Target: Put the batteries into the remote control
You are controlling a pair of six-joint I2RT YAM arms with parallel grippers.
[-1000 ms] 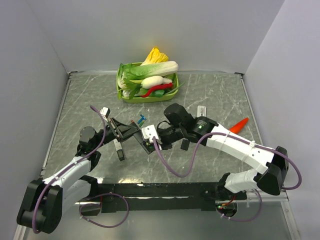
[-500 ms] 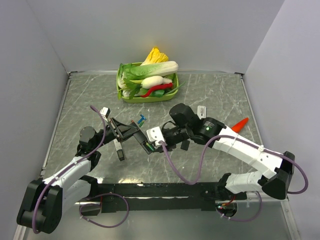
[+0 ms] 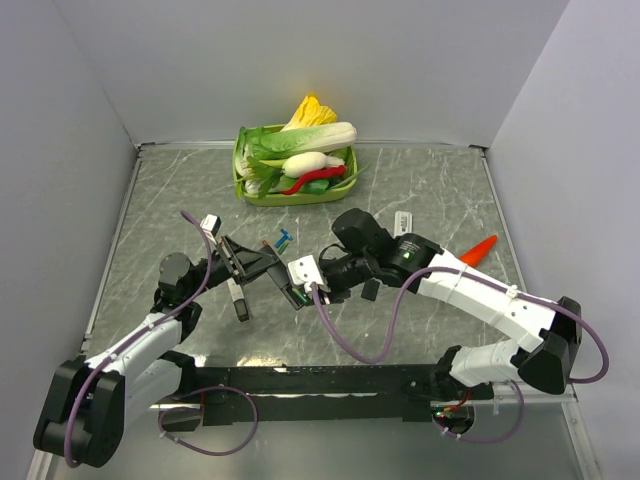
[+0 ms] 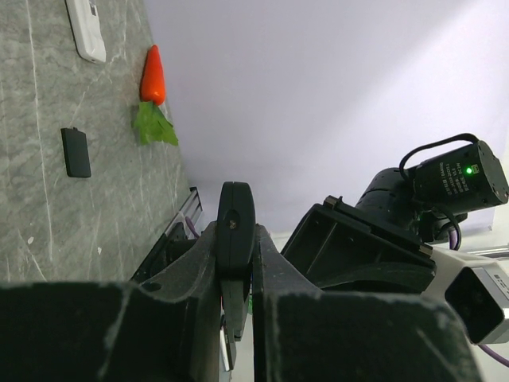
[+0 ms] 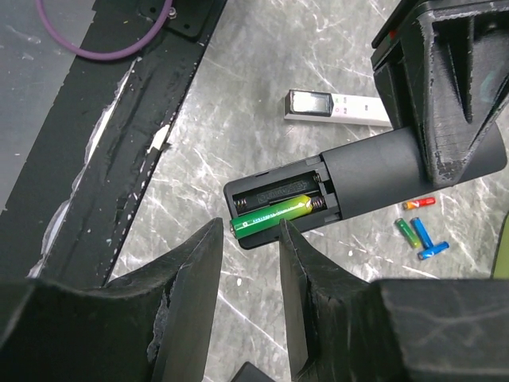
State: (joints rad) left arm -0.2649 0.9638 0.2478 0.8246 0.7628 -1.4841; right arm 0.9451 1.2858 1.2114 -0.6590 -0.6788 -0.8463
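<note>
Holding black remote [image 5: 374,179] off the table [image 5: 238,119]: left gripper [image 4: 236,263], jaws clamped on it. Right gripper [image 5: 248,239]: jaws apart, empty, just before the open compartment.

Green battery [image 5: 274,216]: in one slot, the other bare. Long axis follows the remote's length, far end against the spring, near end at the compartment lip.

Spare batteries [image 5: 417,231]: on the table.

Risk: probably not pressed home, so spring push or a brushing finger could flick it out.

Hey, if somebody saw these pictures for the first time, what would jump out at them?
Mid-table, the left jaws hold up a black remote with its battery bay open, one green battery lying in it right before the open right jaws. At the far edge sits a green basket heaped with vegetables; spare batteries lie loose on the table.
</note>
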